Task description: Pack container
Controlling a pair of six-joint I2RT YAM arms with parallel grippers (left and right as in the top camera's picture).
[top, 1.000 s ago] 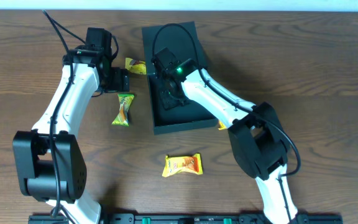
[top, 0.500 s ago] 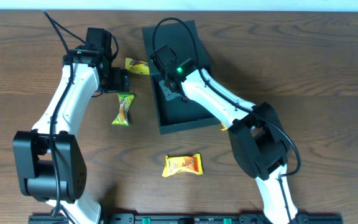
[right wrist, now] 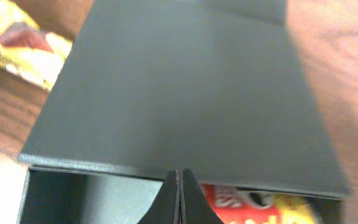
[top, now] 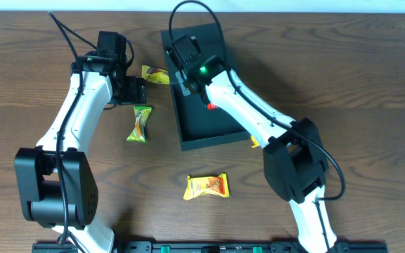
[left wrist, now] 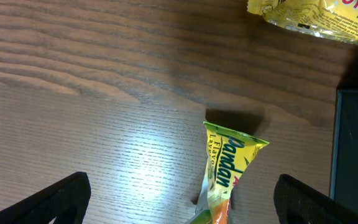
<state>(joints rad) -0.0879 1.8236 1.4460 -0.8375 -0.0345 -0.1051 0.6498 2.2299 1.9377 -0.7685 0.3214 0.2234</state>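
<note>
1. Dark grey-black container [top: 197, 121] sits mid-bench toward the far side. Its lid [right wrist: 185, 93] looks raised at a slant over the far part, and at least one red-and-yellow packet [right wrist: 247, 202] lies inside.
2. My right hand [right wrist: 179, 186] is over the container at the lid's free edge, fingers pinched fully together and holding nothing. I cannot tell whether the tips touch the lid.
3. My left hand [left wrist: 182, 182] hangs just left of the container, spread wide and empty, with the green packet [left wrist: 229, 171] below and between its fingers.
4. Further out, a yellow packet [top: 155, 74] lies beside the container's far-left corner. An orange packet [top: 206, 186] lies well clear on the near side, and a half-hidden packet [top: 252, 143] peeks out under my right arm [top: 259, 119].
5. I judge the packing partly done. Loading is the step in hand, with several packets out on the bench [top: 371, 84].
6. Next I'd lower the left hand onto the green packet, close across its narrow width, lift it and carry it right, over the container wall. The lid must not cover the opening, so the right hand should hold it back or move out of the drop path.
</note>
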